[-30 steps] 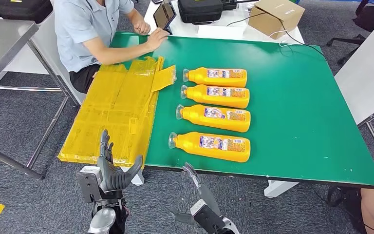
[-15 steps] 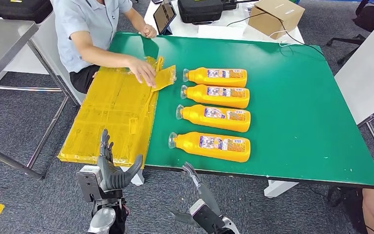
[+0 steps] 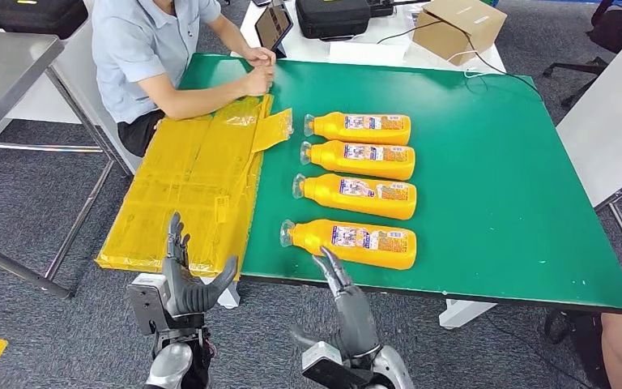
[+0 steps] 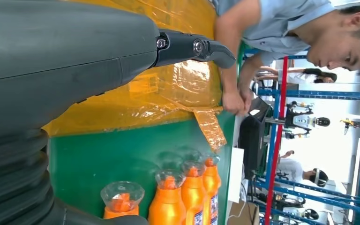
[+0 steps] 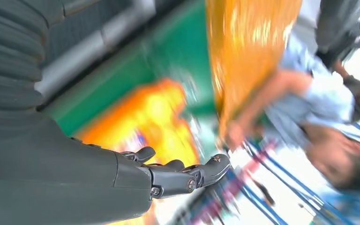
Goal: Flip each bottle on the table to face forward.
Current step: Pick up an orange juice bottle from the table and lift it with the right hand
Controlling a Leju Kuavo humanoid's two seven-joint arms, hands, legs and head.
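Observation:
Several orange bottles lie on their sides in a column on the green table point(image 3: 494, 178), clear caps to the left and labels up. The nearest bottle point(image 3: 352, 241) lies close to the front edge; behind it lie a second bottle point(image 3: 358, 195), a third bottle point(image 3: 361, 159) and the farthest bottle point(image 3: 362, 127). My right hand point(image 3: 347, 301) hangs open just before the table's front edge, fingertips near the nearest bottle, holding nothing. Below the table's front left corner my left hand point(image 3: 185, 279) is open, fingers spread. The left wrist view shows the bottles' caps point(image 4: 122, 197).
A flattened yellow plastic sheet point(image 3: 194, 186) covers the table's left end and overhangs it. A person point(image 3: 154, 57) sits at the far left corner, hands together by a tablet point(image 3: 274, 26). A cardboard box point(image 3: 459, 26) and black case point(image 3: 332, 16) stand behind. Another table point(image 3: 607, 121) borders the right.
My right hand has risen toward the table's front edge, nearer the closest bottle. The person's hand left the yellow sheet and went back by the tablet. My left hand stays put.

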